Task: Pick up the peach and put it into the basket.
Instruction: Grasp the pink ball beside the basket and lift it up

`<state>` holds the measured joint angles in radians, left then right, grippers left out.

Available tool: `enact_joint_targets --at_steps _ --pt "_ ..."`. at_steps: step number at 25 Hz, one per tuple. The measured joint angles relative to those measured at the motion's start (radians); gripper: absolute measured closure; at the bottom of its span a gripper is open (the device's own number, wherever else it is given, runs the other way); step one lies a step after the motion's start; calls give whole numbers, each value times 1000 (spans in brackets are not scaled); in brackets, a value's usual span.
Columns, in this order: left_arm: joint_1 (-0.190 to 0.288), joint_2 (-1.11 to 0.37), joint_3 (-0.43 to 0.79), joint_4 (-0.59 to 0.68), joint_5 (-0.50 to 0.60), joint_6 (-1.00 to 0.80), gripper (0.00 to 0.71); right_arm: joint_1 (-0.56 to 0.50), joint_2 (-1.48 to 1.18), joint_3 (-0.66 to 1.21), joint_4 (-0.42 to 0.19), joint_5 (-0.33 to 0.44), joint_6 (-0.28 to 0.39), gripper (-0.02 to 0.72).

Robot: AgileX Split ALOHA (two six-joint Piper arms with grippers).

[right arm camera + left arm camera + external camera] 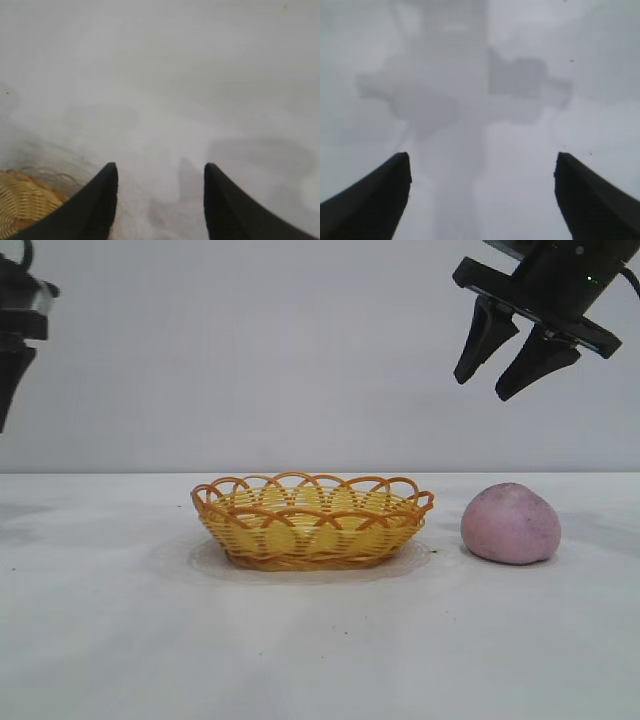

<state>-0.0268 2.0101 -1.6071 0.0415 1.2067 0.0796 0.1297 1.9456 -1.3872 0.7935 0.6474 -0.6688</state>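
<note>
The dull pink rounded peach [510, 524] is lying on the white table [320, 660] right of the yellow woven wicker basket [312, 523], ungrasped, below the empty, spread-jawed right gripper [505, 360], which is best lowered squarely over it; left gripper [480, 200] is spread, empty, far left.

White table [120, 640] with a few dark specks, pale grey wall [260, 350] behind.

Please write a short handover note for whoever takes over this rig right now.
Left gripper: open, empty, at the far left edge of the exterior view, high above the table.
Right gripper: open, empty, raised above the peach.
Peach: on the table, to the right of the basket, not touching it.
Basket: centre of the table; no peach in it.
Done: nothing yet.
Left: grasp the peach, lift it, place it in the basket.
</note>
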Motion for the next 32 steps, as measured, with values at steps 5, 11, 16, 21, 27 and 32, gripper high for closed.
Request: enact_joint_targets --at_steps 5,11,16,21,27,32 --pt "1 -104 0 -5 13 -13 338 0 0 0 0 9 0 332" --pt "1 -285 19 -1 17 -26 364 0 0 0 0 9 0 332" --pt "1 -475 155 -1 22 -28 364 0 0 0 0 15 0 332" --pt "1 -709 369 -1 26 -43 364 0 0 0 0 24 0 332" --pt "1 -1021 613 -3 26 -47 364 0 0 0 -2 32 0 332" --pt "1 -1283 787 -24 21 -47 364 0 0 0 -10 32 0 332"
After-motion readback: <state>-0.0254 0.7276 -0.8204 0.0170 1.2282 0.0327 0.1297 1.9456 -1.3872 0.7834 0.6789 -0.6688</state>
